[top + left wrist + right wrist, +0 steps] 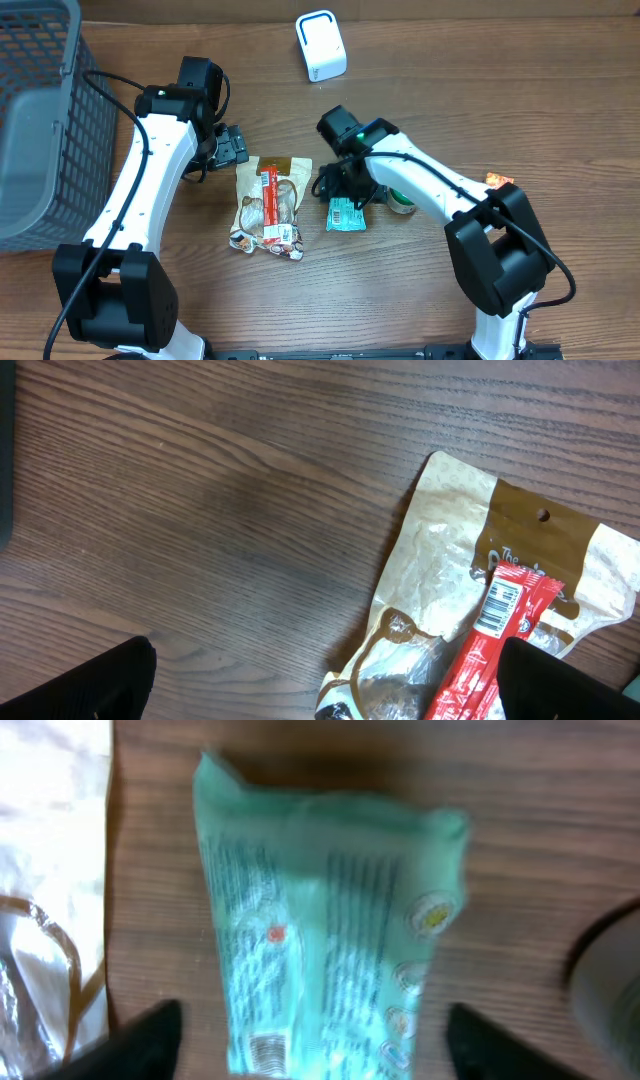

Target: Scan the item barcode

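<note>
Listing from the left of the bench [560,90]: a grey basket [40,110] is being kept at the far left edge, well apart from the goods. Next, the left claw [232,147] is being held wide and empty, just beside the upper corner of a tan pouch [262,215]. A red bar [268,190] is lying on that pouch, its barcode [500,605] being shown face up in the left wrist view. A white scanner [321,45] is standing at the far edge.

Below it, the teal packet [346,213], judged to be the item in hand, is lying flat on the wood just beside the pouch. The right claw [343,186] is being poised over its upper end, jaws apart, one finger [140,1040] on either side; nothing is seen gripped. What appears to be a small code [265,1048] is being shown at the packet's lower end, though blurred. A tape roll [403,200] is lying just right of the packet, and an orange packet [498,180] is peeking out by the arm.

Risks being noted:
- The thin film may be crumpled in the pinch, creasing the code.
- The flat packet may be missed or let slip.
- The pouch edge or tape roll may be dragged along, both being so near.
- The code may be carried facing away from the scanner.
</note>
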